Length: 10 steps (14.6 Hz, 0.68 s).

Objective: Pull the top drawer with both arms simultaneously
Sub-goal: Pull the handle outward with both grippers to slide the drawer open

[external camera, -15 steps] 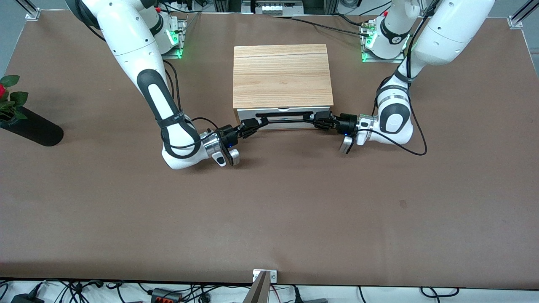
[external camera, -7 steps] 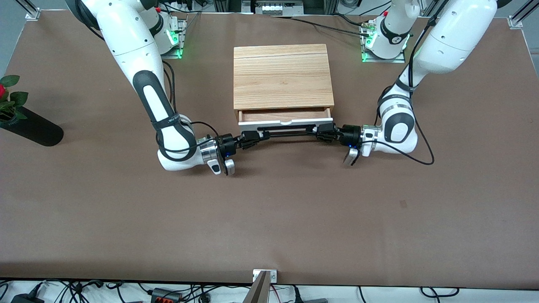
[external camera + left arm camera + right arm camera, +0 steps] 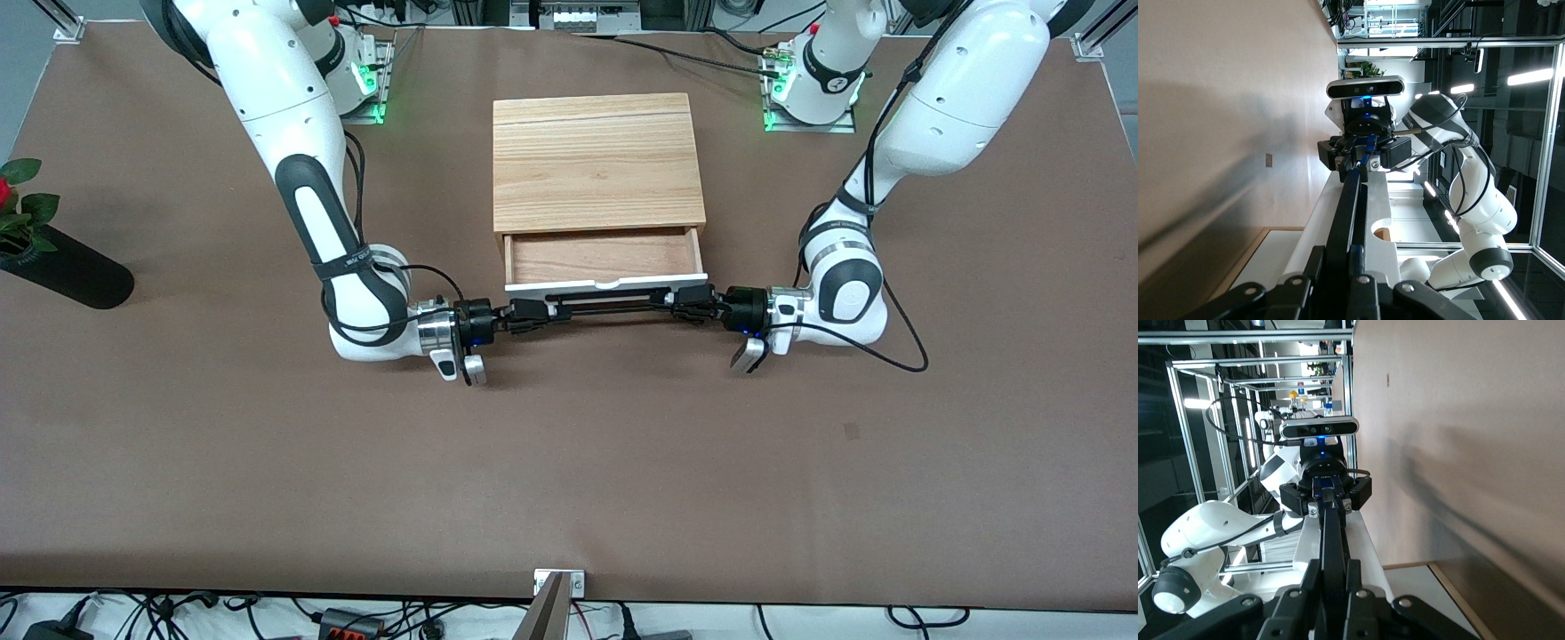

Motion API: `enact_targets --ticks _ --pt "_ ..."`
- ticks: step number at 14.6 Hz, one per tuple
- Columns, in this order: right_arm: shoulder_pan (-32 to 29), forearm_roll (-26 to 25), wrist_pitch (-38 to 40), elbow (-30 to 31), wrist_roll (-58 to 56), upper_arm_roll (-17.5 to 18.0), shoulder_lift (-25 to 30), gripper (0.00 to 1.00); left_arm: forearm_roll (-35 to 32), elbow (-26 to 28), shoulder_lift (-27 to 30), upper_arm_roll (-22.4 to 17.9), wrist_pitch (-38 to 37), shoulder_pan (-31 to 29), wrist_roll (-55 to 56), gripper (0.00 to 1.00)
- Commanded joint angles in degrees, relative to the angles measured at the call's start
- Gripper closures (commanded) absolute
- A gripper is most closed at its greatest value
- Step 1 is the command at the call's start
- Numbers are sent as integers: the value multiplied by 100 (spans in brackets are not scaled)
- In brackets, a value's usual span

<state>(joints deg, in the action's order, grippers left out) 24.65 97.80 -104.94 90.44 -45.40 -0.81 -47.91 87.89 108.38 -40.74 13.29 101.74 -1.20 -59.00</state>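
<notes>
Drawer (image 3: 603, 258) open, held at both ends.
We see left gripper (image 3: 683, 304) and right gripper (image 3: 532, 313) clenched on its handle (image 3: 608, 303).

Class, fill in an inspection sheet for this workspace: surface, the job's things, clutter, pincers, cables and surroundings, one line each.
Surface: brown table, flat, a small dark mark toward the left arm's end.
Job's things: top drawer partly out of the cabinet, wood inside bare; black handle level.
Clutter: black vase with a red flower at the right arm's end.
Pincers: left pincer and right pincer each shut on one end of the handle.
Cables: black cable looping on the table by the left wrist; more at both table edges.
Surroundings: metal frame posts, lab lights in the wrist views.
</notes>
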Motion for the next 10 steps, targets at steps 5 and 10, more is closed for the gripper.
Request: enact_targets --ticks 5,10 --pt "-39 530 -9 -439 233 46 1 58 27 -71 -207 -20 57 164 46 0" --pt "-30 494 -150 -439 242 46 10 17 27 -71 -207 -20 57 182 46 0"
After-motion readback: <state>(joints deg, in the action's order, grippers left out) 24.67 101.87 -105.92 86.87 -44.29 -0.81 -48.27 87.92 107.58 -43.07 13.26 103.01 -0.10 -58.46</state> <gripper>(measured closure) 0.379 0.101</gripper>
